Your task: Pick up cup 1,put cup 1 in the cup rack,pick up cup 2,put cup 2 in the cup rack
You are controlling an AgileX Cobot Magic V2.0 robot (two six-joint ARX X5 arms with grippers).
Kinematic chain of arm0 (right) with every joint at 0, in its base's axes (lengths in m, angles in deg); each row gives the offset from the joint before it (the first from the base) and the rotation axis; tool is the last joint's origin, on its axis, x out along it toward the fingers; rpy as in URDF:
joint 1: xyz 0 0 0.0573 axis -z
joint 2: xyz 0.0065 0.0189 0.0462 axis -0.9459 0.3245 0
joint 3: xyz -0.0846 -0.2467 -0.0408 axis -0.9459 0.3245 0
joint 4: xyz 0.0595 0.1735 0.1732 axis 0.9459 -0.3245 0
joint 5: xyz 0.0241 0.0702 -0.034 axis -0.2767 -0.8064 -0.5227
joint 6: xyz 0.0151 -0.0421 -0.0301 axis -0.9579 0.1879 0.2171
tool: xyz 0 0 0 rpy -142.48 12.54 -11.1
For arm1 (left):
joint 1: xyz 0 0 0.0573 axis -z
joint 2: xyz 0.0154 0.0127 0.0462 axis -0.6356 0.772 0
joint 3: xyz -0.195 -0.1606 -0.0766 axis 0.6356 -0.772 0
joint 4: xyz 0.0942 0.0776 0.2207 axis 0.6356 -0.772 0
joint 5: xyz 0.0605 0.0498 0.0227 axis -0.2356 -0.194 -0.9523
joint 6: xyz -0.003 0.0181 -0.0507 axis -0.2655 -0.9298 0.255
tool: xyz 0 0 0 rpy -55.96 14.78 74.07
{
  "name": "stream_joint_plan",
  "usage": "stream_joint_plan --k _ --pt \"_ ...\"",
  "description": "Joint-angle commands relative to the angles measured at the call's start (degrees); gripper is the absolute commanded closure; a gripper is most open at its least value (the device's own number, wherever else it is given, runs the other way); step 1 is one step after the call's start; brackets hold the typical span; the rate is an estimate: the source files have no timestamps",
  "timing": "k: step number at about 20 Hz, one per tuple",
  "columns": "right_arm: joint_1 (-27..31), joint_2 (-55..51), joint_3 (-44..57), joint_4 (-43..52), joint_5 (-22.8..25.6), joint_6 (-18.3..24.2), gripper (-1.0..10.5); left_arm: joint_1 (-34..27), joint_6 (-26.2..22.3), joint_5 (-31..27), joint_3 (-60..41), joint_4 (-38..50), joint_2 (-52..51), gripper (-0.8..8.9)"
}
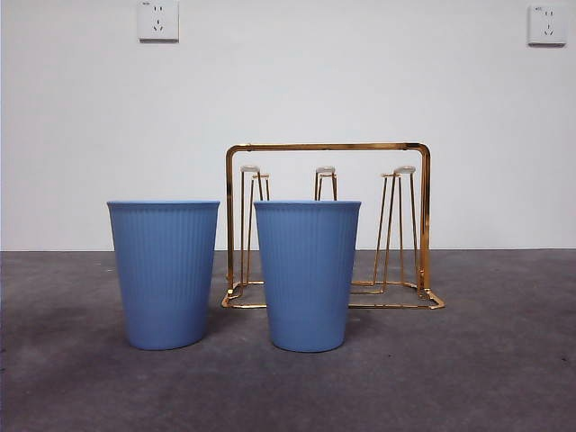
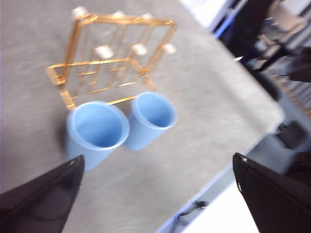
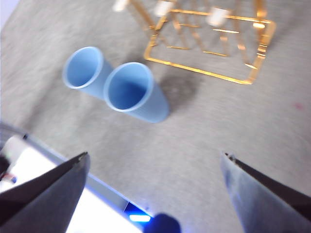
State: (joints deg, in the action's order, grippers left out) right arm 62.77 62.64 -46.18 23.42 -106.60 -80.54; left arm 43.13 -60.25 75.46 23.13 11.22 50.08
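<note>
Two blue ribbed cups stand upright side by side on the grey table, the left cup (image 1: 164, 274) and the right cup (image 1: 307, 274). The gold wire cup rack (image 1: 328, 147) stands just behind them, empty, with white-tipped pegs. In the left wrist view the cups (image 2: 97, 128) (image 2: 150, 116) sit in front of the rack (image 2: 124, 19). My left gripper (image 2: 158, 160) is open, high above and well back from them. In the right wrist view the cups (image 3: 82, 68) (image 3: 133, 92) and the rack (image 3: 204, 72) show. My right gripper (image 3: 154, 155) is open and empty, also high and away. Neither arm shows in the front view.
The grey table (image 1: 486, 360) ends at a white wall with two power sockets (image 1: 157, 20). The table's near edge (image 2: 228, 165) shows in the left wrist view, with dark furniture beyond it. It also shows in the right wrist view (image 3: 73, 165).
</note>
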Motion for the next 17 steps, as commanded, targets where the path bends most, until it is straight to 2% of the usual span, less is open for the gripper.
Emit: stream_joint_plan --k 1,4,6,9,13,16,17 --pt "-3.72 5.46 -3.19 1.49 1.44 -1.95 5.1 0.13 2.47 3.28 0.24 2.54 0.63 2.56" --pt "-10.49 14.40 -8.00 2.12 7.72 -3.48 5.1 0.15 3.37 6.32 0.24 3.98 1.33 2.56" --pt "-14.91 20.85 -10.99 2.32 11.85 -4.96 5.1 0.15 3.37 6.32 0.24 4.00 1.92 2.56" --pt "-20.04 29.62 -13.88 4.24 15.06 -6.64 5.1 0.15 3.34 6.93 0.24 4.04 2.91 2.56" --pt "-24.11 37.79 -15.67 6.14 19.80 -7.87 5.1 0.15 3.72 10.47 0.24 5.11 4.22 2.56" --pt "-25.51 41.88 -15.89 8.59 21.00 -9.07 5.2 0.57 5.20 10.80 0.24 7.10 4.85 2.56" --pt "-25.53 42.88 -15.89 9.11 21.14 -9.27 5.7 0.85 5.35 10.80 0.24 7.32 5.11 2.56"
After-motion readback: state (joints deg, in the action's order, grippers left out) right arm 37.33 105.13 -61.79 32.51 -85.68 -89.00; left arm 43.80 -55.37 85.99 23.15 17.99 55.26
